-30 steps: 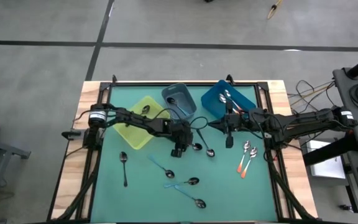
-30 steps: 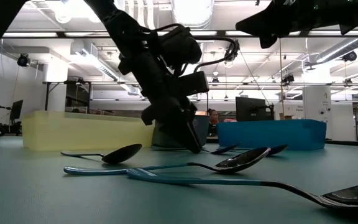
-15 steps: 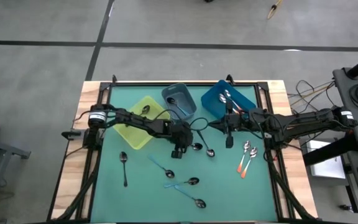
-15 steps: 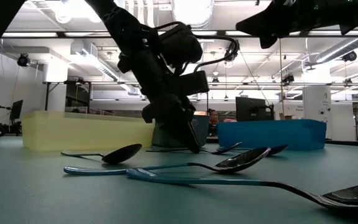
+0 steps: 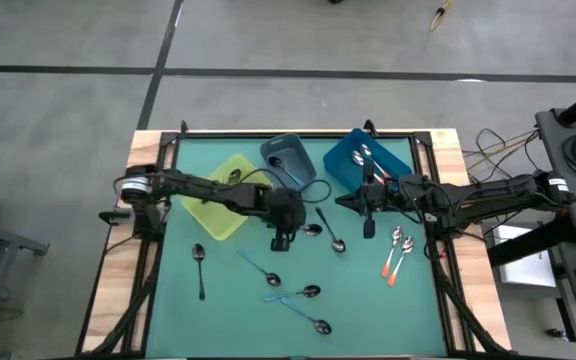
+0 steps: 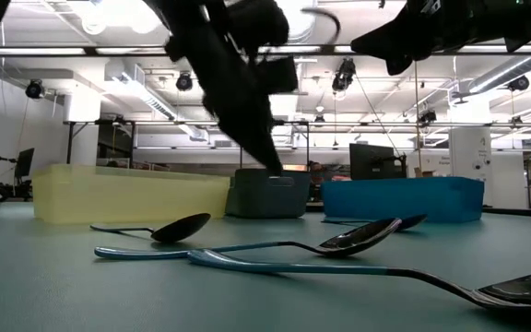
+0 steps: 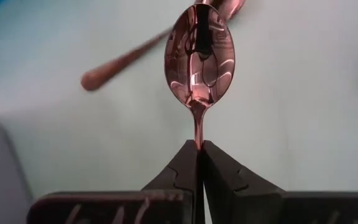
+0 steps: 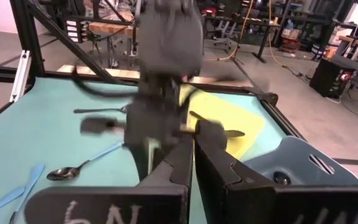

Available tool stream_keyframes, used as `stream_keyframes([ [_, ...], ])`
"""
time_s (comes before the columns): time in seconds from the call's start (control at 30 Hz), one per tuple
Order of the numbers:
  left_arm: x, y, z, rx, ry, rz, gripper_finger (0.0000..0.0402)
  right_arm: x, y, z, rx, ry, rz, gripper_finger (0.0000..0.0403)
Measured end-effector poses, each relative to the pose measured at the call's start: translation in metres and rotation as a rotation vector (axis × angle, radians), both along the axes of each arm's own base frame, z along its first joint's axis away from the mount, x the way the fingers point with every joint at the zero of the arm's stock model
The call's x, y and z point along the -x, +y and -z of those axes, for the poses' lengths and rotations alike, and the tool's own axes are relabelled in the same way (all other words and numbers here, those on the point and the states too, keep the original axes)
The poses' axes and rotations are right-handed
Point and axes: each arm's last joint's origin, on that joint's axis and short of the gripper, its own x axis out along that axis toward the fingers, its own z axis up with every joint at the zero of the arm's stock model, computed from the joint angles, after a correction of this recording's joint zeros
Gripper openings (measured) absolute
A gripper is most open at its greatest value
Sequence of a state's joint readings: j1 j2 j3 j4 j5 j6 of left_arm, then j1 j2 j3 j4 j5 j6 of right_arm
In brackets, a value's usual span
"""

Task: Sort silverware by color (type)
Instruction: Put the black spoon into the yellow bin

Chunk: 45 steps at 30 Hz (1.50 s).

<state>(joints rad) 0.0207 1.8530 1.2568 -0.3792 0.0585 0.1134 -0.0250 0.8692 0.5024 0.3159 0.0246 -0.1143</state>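
Green matting covers the table, where the left gripper [image 7: 198, 149] is clenched on a spoon [image 7: 199, 56] by its thin handle, lifted above the mat; its handle colour is hard to judge. Beyond it, bins hold a few spoons, while seven lie loose. Sorting looks barely half done. The right gripper [image 5: 369, 231] hangs clenched, empty, beside the blue bin [image 5: 340, 166].

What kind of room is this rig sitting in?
Probably a robotics lab or workshop: bare concrete floor around the table, exposed ceiling ducts and lights, and monitors on benches behind.
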Motion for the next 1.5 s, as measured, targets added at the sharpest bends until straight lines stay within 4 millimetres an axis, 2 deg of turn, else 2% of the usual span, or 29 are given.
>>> stream_keyframes([
  [0.13, 0.017, -0.002, -0.03, 0.033, -0.042, -0.036, 0.0, 0.0, 0.0, 0.0, -0.001, 0.0, 0.0, 0.0009],
  [0.2, 0.029, -0.002, -0.038, 0.052, -0.03, -0.067, 0.0, 0.0, 0.0, 0.0, -0.001, 0.001, 0.0, 0.0009],
  [0.4, 0.077, 0.002, -0.062, -0.007, -0.021, -0.252, 0.0, 0.0, 0.0, 0.0, -0.008, 0.004, 0.002, 0.0009],
  [0.57, 0.12, 0.013, -0.058, -0.04, -0.037, -0.464, 0.0, 0.0, 0.0, 0.0, -0.009, 0.004, 0.003, 0.0009],
  [0.73, 0.162, 0.032, -0.036, -0.027, -0.018, -0.691, 0.0, 0.0, 0.0, 0.001, -0.017, 0.004, 0.003, 0.0009],
  [0.87, 0.185, 0.05, -0.019, 0.003, -0.008, -0.858, 0.0, 0.0, 0.0, 0.0, -0.017, 0.003, 0.004, 0.0009],
  [1.1, 0.195, 0.068, -0.002, -0.02, 0.012, -0.919, 0.0, 0.0, 0.0, 0.0, -0.016, 0.004, 0.005, 0.0009],
  [1.5, 0.18, 0.074, 0.024, -0.036, 0.108, -0.892, 0.0, 0.0, 0.0, 0.001, -0.01, 0.012, 0.004, 0.0009],
])
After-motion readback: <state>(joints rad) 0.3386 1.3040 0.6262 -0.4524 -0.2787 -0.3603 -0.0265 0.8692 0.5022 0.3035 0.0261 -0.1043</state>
